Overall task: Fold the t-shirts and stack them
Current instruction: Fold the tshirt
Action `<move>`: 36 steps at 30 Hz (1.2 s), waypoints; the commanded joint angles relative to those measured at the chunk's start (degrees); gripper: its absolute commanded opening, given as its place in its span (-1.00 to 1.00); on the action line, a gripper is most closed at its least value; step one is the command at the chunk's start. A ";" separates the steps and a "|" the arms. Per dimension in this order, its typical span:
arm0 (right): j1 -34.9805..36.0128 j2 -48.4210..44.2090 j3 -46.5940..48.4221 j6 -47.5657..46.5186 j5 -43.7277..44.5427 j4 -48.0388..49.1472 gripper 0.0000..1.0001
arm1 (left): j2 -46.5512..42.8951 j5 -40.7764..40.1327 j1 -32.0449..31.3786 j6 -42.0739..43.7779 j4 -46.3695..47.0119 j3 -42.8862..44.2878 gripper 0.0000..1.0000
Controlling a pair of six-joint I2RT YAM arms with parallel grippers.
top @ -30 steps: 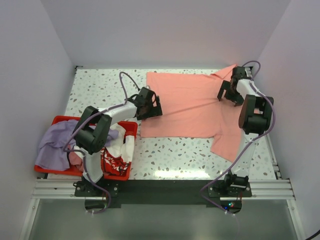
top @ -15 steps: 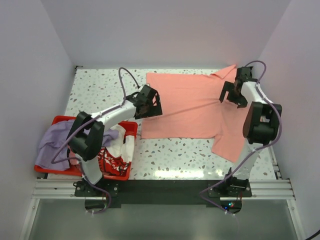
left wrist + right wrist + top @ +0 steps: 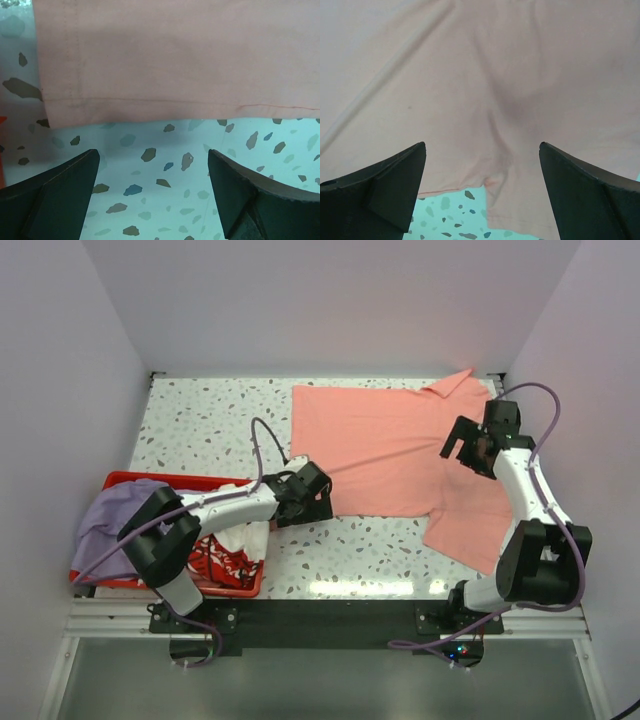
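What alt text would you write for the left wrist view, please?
A pink t-shirt lies flat across the top of the view, its hemmed corner at the left, on a speckled table. The left hand is open just short of the hem, with only bare table between its fingers.

Our left arm (image 3: 225, 508) lies low, reaching to the right, and its left gripper (image 3: 320, 498) has jaws spread wide with nothing between them. Our right arm (image 3: 530, 490) rises and reaches forward. The right gripper (image 3: 463, 454) angles down and left, jaws equally wide, gripping nothing.
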 commanded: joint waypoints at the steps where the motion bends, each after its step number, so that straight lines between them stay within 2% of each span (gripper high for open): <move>1: 0.50 -1.71 -0.50 1.32 -2.60 2.29 0.98 | 0.13 -2.21 -0.07 -7.64 1.25 -0.87 0.87; 8: 0.59 -0.56 -0.33 0.71 -4.53 2.91 0.98 | 2.42 -10.90 0.11 -14.59 -5.01 0.89 0.82; 11: 0.68 -0.13 -0.24 0.53 -4.53 2.91 0.98 | 4.79 -10.40 1.60 -15.03 -5.63 1.68 0.80; 17: 0.68 -0.56 -0.06 0.27 -4.27 2.99 0.98 | 7.26 -9.95 2.92 -15.47 -4.13 2.38 0.49; 22: 0.68 -0.30 -0.06 0.27 -4.09 2.91 0.98 | 7.34 -11.97 3.01 -16.53 -5.45 3.08 0.37; 31: 0.85 -0.91 -0.59 0.27 -3.48 2.47 0.98 | 10.42 -11.18 4.50 -15.30 -5.19 4.76 0.03; 34: 1.38 -1.09 -0.68 0.27 -2.60 2.12 0.98 | 10.51 -11.18 4.59 -14.77 -4.75 5.02 -0.18; 35: 1.64 -1.18 -0.94 0.36 -2.42 2.20 0.98 | 10.51 -11.01 4.59 -14.60 -4.57 5.11 -0.37; 36: 2.34 -1.35 -1.03 0.44 -2.16 1.94 0.98 | 10.60 -10.92 4.68 -14.16 -4.40 5.11 -0.48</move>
